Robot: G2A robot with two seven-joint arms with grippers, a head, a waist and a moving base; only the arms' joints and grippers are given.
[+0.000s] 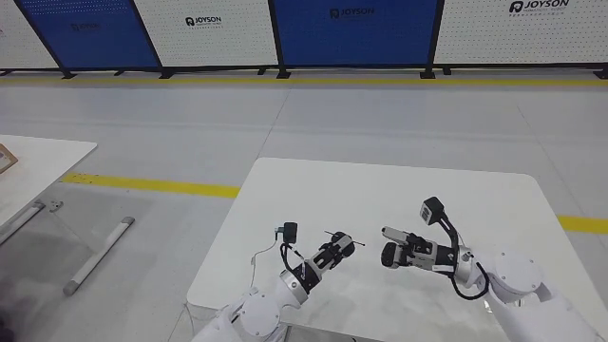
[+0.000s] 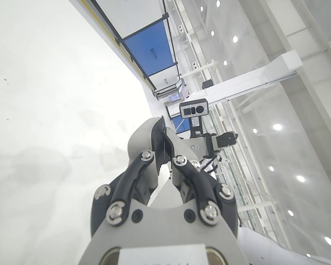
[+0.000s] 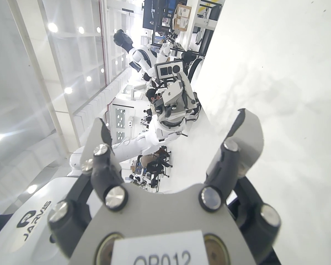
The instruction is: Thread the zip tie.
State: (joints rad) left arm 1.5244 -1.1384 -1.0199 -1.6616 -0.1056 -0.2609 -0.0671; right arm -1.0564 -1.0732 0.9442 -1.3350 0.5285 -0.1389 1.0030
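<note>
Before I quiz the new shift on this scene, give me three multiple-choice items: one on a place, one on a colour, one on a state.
1. Where is the zip tie?
A. on the floor
B. in the left gripper
C. on a shelf

2. What colour is the table?
A. white
B. blue
C. yellow

3. How is the right gripper?
A. shut on a box
B. open
C. shut on nothing

Answers:
1. B: a thin black strip crosses the left gripper's closed tips.
2. A: the top view shows a white tabletop.
3. B: its fingers stand wide apart with nothing between them.
</note>
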